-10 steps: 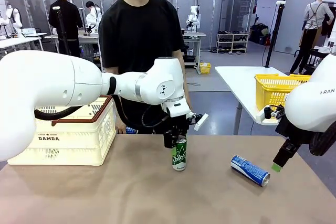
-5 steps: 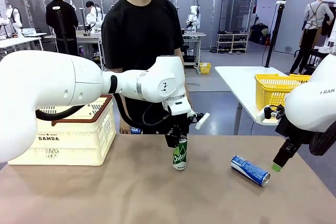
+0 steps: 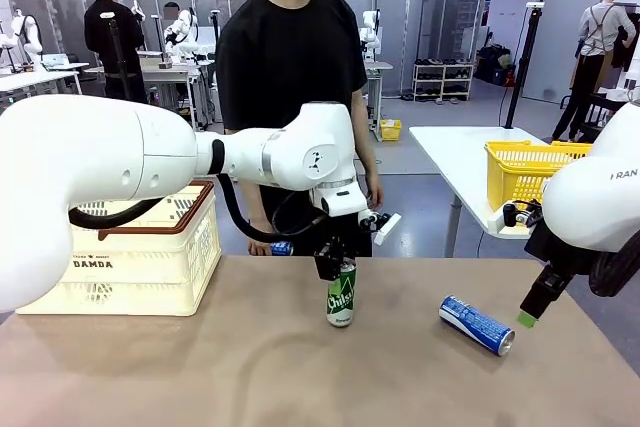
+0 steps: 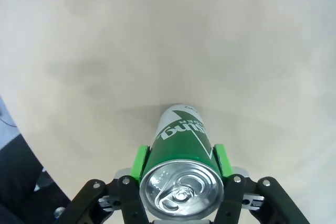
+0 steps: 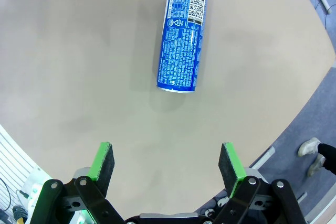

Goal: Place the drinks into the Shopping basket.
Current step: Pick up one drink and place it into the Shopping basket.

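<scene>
A green can with white lettering stands upright at the middle of the table. My left gripper is shut on its upper part. In the left wrist view the green pads press both sides of the green can below its silver top. A blue can lies on its side to the right. My right gripper hangs open above the table, and the blue can lies ahead of its fingers. The cream Shopping basket stands at the left.
A person in a black shirt stands at the far edge, a hand near a small blue object. A yellow mesh basket sits on a separate table at the right. Bare tabletop lies in front of the cans.
My left gripper's jaws have shut on the green can. The person has stepped to the right. The right arm and the blue can have not moved.
</scene>
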You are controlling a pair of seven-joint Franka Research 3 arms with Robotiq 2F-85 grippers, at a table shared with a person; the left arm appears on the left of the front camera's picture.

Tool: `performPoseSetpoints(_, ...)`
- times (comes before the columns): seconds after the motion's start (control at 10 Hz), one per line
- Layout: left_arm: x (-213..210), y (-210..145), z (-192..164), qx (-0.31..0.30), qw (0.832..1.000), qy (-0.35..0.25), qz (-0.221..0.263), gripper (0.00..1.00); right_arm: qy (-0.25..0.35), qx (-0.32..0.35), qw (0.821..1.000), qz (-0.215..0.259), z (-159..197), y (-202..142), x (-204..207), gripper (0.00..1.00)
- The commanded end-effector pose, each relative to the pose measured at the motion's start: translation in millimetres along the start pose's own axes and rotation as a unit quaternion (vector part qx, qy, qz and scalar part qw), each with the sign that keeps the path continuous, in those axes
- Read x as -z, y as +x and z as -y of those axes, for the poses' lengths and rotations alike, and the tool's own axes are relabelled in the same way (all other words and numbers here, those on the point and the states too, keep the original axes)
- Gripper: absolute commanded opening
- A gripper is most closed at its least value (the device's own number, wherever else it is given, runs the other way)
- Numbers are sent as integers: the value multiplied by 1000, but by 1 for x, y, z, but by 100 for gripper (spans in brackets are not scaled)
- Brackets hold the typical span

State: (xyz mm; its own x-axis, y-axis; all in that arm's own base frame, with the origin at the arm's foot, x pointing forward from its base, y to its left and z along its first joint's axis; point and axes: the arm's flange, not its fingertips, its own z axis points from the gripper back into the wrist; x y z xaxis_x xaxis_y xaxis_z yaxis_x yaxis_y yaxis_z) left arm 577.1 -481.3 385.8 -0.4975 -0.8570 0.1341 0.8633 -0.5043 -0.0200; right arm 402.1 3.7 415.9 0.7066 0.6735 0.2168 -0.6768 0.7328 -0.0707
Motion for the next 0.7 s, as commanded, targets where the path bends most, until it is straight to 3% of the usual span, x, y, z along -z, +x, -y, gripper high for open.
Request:
performPoseSetpoints(0.0, -42, 6, -5, -22, 1000, -12, 9, 2, 2, -4, 1000, -1, 1, -2, 0, 100)
performPoseSetpoints(0.4, -146, -10, 18, -42, 996, 26, 76, 2, 2, -4, 1000, -1, 1, -2, 0, 100)
performPoseSetpoints(0.6, -204, -14, 35, -82, 995, 49, 12, 2, 2, -4, 1000, -1, 1, -2, 0, 100)
